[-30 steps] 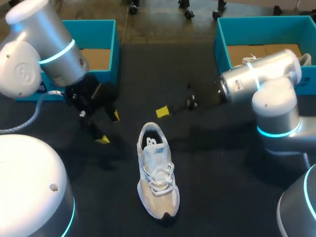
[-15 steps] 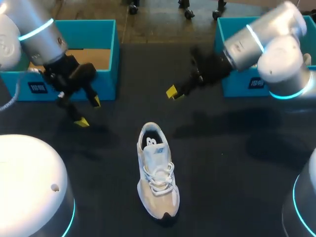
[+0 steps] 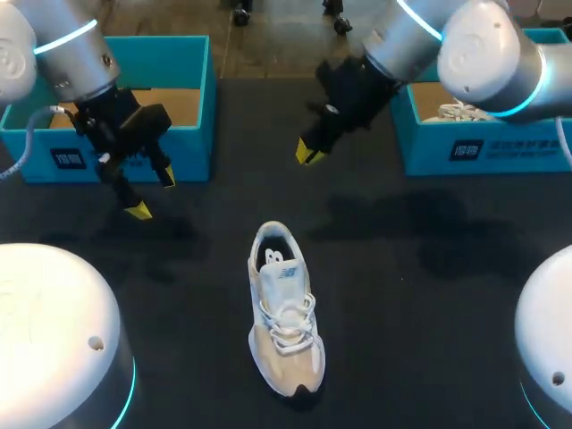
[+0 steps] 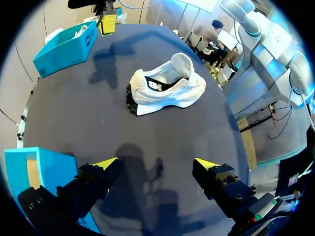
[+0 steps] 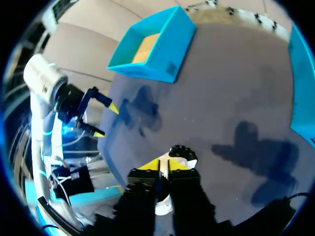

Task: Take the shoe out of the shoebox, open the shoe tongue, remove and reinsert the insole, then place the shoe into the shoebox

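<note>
A white sneaker (image 3: 284, 308) lies on the black table, toe toward the front edge, with nothing touching it. My left gripper (image 3: 152, 195) hangs open in front of the left teal shoebox (image 3: 190, 98), well left of the shoe. In the left wrist view the sneaker (image 4: 167, 86) stands on its sole ahead of the open gripper (image 4: 156, 164). Above the table's far middle, my right gripper (image 3: 308, 154) is shut and empty. In the right wrist view that gripper (image 5: 163, 164) has its tips together, with the shoe (image 5: 184, 153) partly hidden under it.
The left shoebox (image 5: 157, 44) holds only its cardboard floor. The right teal shoebox (image 3: 465, 147) at the far right holds another white shoe (image 3: 460, 112). Bare black table surrounds the sneaker.
My right arm lifted and swung toward the far middle, and its gripper closed with nothing in it. My left arm drew back toward the left shoebox, still open. The sneaker stayed put.
</note>
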Motion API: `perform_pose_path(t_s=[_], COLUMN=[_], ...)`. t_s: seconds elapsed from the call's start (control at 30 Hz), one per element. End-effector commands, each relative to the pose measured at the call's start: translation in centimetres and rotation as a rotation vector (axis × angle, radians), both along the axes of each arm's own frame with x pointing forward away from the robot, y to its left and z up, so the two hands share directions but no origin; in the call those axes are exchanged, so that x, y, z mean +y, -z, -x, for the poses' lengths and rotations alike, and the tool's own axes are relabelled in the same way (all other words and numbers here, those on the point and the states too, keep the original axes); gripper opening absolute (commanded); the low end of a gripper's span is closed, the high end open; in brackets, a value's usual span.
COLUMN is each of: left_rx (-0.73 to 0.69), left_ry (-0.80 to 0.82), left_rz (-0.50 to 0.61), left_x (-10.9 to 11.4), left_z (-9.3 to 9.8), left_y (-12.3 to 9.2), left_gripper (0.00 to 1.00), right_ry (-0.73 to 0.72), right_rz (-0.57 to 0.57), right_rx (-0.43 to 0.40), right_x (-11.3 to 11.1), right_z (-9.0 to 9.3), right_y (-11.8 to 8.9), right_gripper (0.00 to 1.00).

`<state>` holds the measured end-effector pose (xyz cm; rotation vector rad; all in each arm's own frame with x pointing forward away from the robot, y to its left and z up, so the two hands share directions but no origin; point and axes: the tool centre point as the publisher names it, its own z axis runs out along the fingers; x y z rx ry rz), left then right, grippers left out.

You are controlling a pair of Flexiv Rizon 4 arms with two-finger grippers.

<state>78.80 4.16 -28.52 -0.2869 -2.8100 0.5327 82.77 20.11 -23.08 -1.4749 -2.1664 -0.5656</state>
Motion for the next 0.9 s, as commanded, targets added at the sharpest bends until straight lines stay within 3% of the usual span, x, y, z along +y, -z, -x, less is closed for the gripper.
perform_pose_path(t_s=[0.03, 0.27, 0.4, 0.57, 0.7, 0.77, 0.9], left_rx=[-0.001, -0.001, -0.044, -0.112, -0.192, -0.223, -0.223], left_ry=[0.001, 0.001, 0.15, 0.38, 0.558, 0.551, 0.551], left_rz=[-0.001, -0.001, -0.002, -0.005, -0.015, -0.025, -0.025], left_x=[0.1, 0.1, 1.7, 5.1, 7.6, 8.1, 8.1], left_z=[0.0, 0.0, -2.1, -5.4, -7.4, -8.0, -8.0], left_y=[0.0, 0.0, -0.6, -1.9, -3.3, -3.7, -3.7], left_gripper=[1.0, 1.0, 1.0, 1.0, 1.0, 1.0, 1.0], right_ry=[0.117, 0.117, 0.132, 0.204, 0.235, 0.308, 0.308], right_rz=[0.071, 0.071, 0.051, 0.073, 0.163, 0.331, 0.331], right_rx=[-0.156, -0.156, -0.149, -0.126, -0.089, -0.022, -0.022], right_x=[0.2, 0.2, 0.6, 2.1, 3.1, 3.0, 3.0], right_z=[1.3, 1.3, 1.5, 3.2, 4.6, 5.9, 5.9], right_y=[-1.0, -1.0, -0.7, 0.1, 0.4, 0.3, 0.3], right_gripper=[0.0, 0.0, 0.0, 0.0, 0.0, 0.0, 0.0])
